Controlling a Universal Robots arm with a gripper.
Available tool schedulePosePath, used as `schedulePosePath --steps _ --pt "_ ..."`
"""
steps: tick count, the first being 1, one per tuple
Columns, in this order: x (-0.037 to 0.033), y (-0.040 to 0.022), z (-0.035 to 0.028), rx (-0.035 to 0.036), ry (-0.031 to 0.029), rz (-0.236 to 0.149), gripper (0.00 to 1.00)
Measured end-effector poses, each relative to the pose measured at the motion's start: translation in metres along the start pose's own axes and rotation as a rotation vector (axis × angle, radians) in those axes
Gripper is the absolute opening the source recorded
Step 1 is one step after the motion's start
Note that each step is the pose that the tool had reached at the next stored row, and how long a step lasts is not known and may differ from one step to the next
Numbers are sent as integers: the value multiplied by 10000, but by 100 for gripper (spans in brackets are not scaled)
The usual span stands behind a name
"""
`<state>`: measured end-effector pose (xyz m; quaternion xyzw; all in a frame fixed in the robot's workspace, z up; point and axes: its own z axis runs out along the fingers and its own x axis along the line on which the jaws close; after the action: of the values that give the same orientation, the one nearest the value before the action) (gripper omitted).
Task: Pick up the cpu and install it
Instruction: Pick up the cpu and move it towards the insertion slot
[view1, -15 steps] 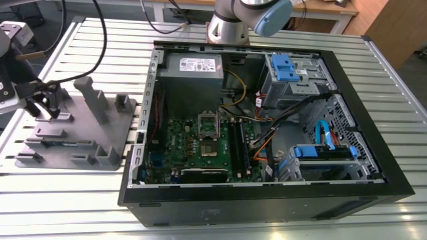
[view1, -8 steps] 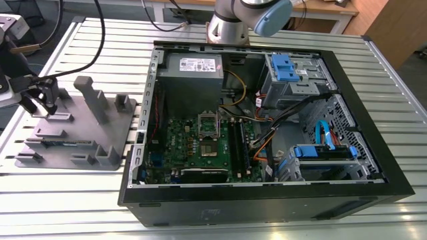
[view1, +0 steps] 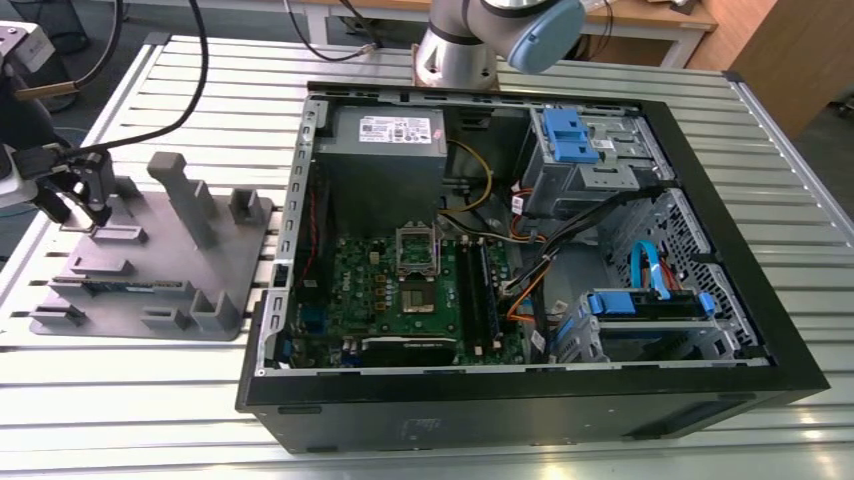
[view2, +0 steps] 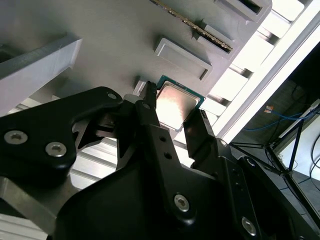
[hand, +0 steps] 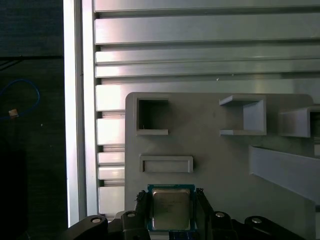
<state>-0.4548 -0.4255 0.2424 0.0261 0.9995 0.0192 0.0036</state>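
Held above the grey tray (hand: 225, 165), the cpu (hand: 171, 209) shows its shiny metal top and thin green edge in both wrist views (view2: 175, 106). The gripper (hand: 171, 195) straddles it, one black finger (hand: 142, 210) against each of two opposite edges, so the grasp looks closed on the chip while the chip is clear of the tray surface.

The second wrist view adds a thin board with a row of contacts (view2: 195, 27), standing on edge in a slot of the tray a little beyond the chip. The first wrist view shows a shallow rectangular recess (hand: 166, 164) just beside the chip and a square pocket (hand: 152, 116) farther off, both near the tray's edge, with the slatted metal table (hand: 200, 50) beyond.

The exterior view places the gripper (view1: 83, 212) low over the tray's far corner, at that view's left, among upright posts (view1: 180, 190). Well apart, toward that view's right, lies the open computer case (view1: 534, 400). Inside it are the green motherboard (view1: 400, 290) with the silver socket frame (view1: 418, 252), a power supply (view1: 387, 135), drive cages with blue fittings (view1: 567, 135) and loose cables (view1: 534, 270).
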Motion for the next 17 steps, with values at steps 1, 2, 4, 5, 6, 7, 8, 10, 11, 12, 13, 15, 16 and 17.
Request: schedulePosePath --steps 1,2,4,5,6,7,8,10,11,12,13,15,16,17 --pt "0 0 -1 0 0 0 47" --pt "0 0 -4 1 1 0 47" --pt "0 0 -14 3 4 0 47" --pt "0 1 -21 2 2 0 47" --pt "0 1 -30 0 0 0 47" --pt "0 2 -43 1 2 0 47" --pt "0 2 -56 1 1 0 47" --pt "-1 4 -96 1 1 0 47" --pt "-1 5 -119 0 -1 0 47" --pt "-2 6 -144 -1 -1 0 47" --pt "-2 6 -170 0 0 0 47" --pt "-2 9 -227 0 0 0 47" --pt "-2 10 -258 0 1 0 47" --pt "-3 11 -293 0 0 0 47"
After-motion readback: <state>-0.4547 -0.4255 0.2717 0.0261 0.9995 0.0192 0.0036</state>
